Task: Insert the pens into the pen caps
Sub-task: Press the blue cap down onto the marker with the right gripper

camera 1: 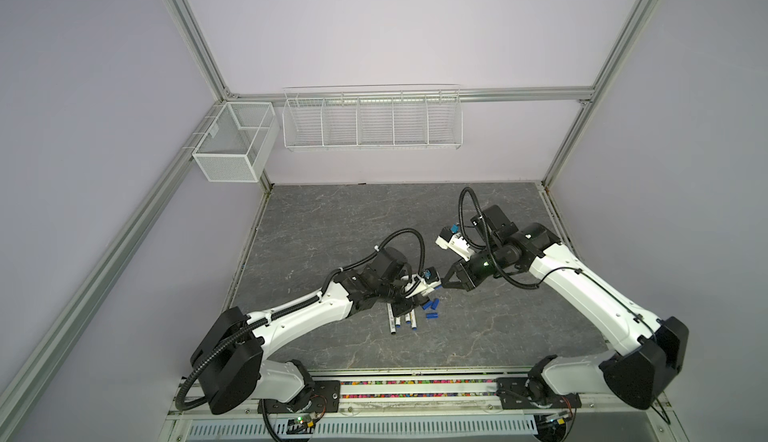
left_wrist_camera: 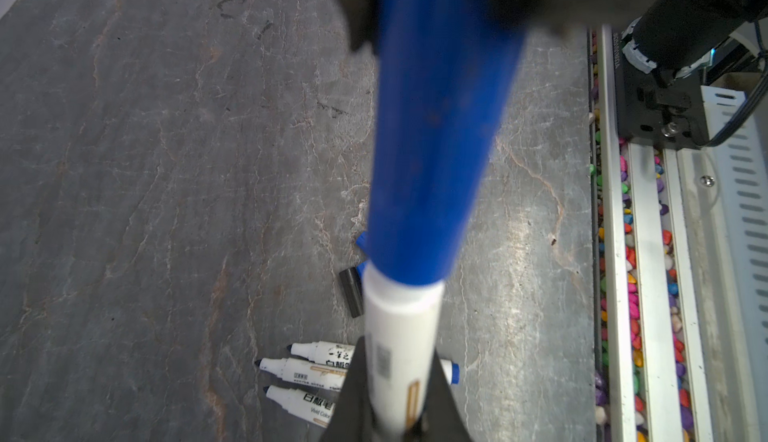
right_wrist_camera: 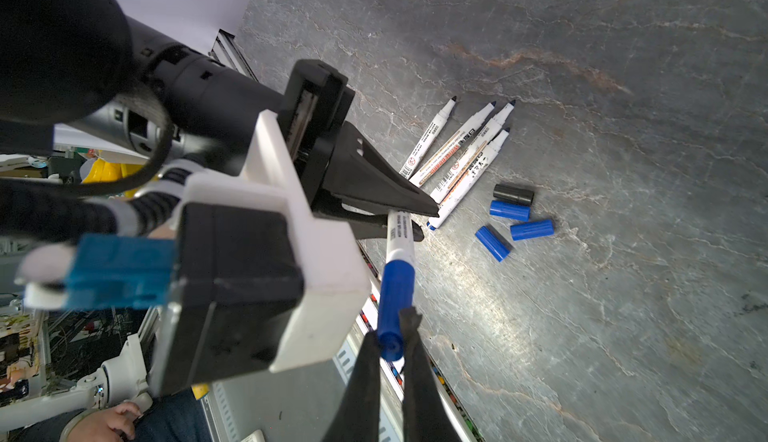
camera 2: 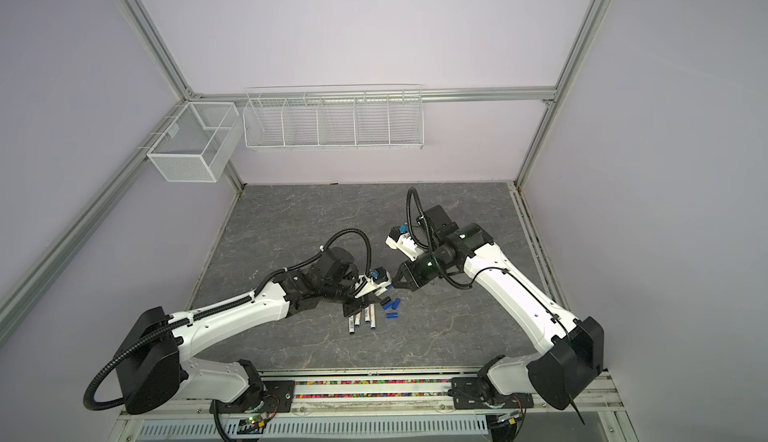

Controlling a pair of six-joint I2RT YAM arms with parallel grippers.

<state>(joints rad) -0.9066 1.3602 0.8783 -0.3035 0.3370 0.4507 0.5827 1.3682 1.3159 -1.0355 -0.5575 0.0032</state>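
Note:
A white pen (right_wrist_camera: 398, 232) is held in the air between both grippers, with a blue pen cap (right_wrist_camera: 395, 303) seated over its tip. My left gripper (left_wrist_camera: 395, 402) is shut on the pen's white barrel (left_wrist_camera: 399, 348). My right gripper (right_wrist_camera: 392, 338) is shut on the far end of the blue cap (left_wrist_camera: 428, 149). In both top views the two grippers meet tip to tip, left (camera 1: 431, 291) and right (camera 1: 445, 284), just above the pile. Several uncapped pens (right_wrist_camera: 461, 153) lie side by side on the table. Beside them lie a black cap (right_wrist_camera: 513, 194) and three blue caps (right_wrist_camera: 509, 210).
The loose pens (camera 1: 401, 321) and caps (camera 1: 430, 307) lie on the grey stone-pattern table (camera 1: 332, 232), below the left gripper. A rail with coloured beads (camera 1: 415, 390) runs along the front edge. One wire basket hangs on the back wall and another on the left wall. A person's hand (right_wrist_camera: 120, 419) shows beyond the front edge.

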